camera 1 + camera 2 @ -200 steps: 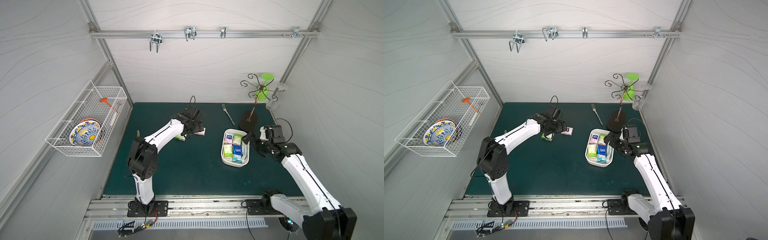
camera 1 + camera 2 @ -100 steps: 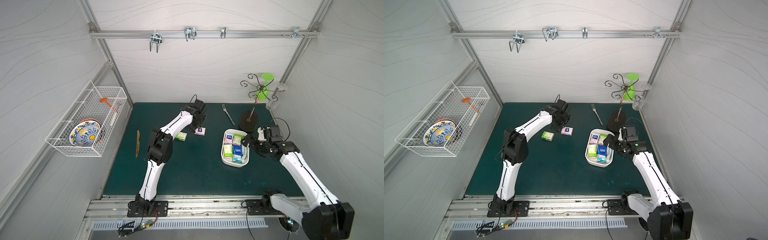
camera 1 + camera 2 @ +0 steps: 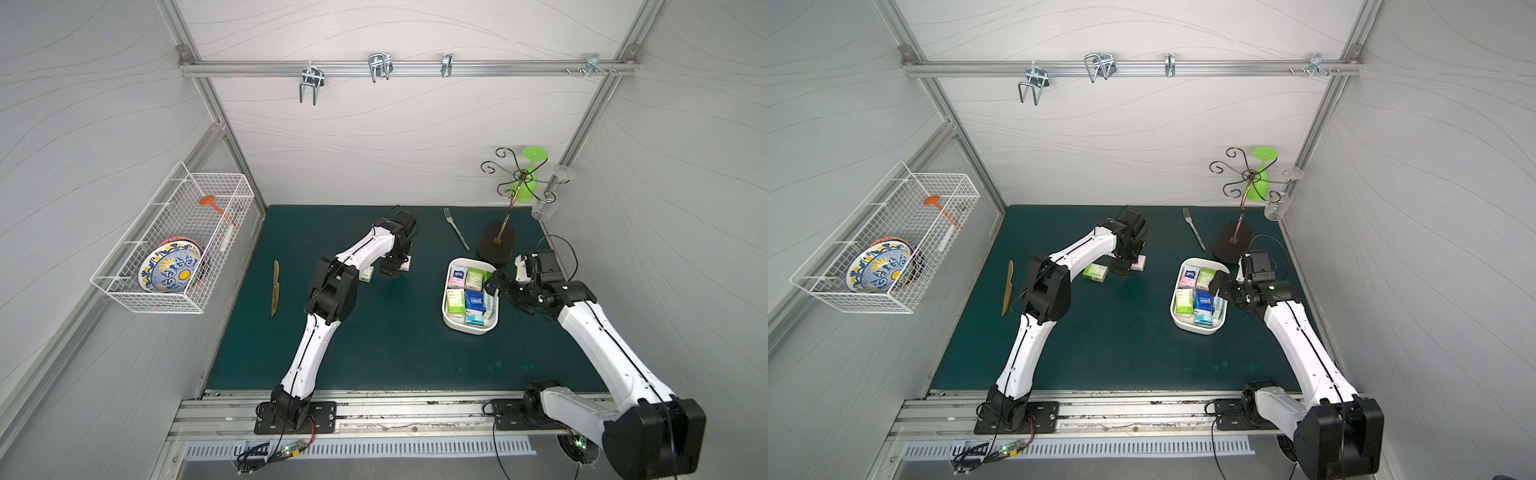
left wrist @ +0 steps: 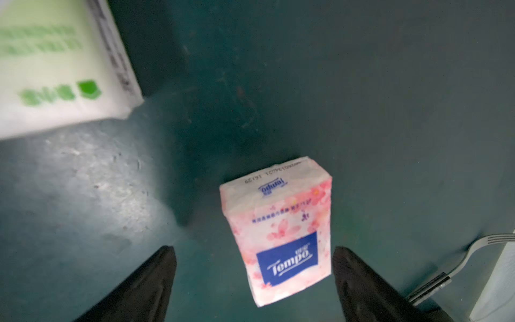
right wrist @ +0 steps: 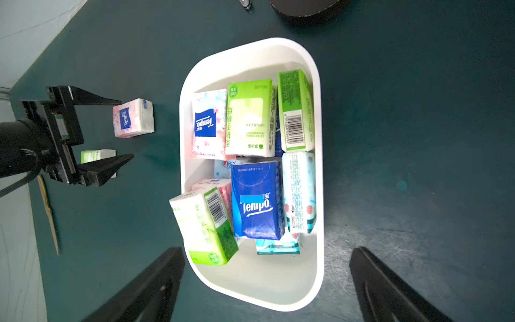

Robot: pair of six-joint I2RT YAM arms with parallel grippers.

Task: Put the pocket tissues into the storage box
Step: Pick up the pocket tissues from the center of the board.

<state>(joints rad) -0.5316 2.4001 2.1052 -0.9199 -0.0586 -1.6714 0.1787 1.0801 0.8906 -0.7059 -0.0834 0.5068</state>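
Mid-desk toward the far edge lies green packet (image 3: 1095, 272), loose; just right of it left gripper (image 4: 252, 248) has jaws released, straddling pink packet (image 4: 278, 231), no finger clearly touching. Right of desk's centre storage box (image 5: 264, 284) holds pocket tissues (image 5: 256, 200), pink, green, blue; right gripper (image 5: 267, 249) hangs over its right rim, jaws spread wide, empty

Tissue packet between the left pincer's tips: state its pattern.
Tissue packet: pink blossoms, blue Tempo label; clearest in left wrist view.
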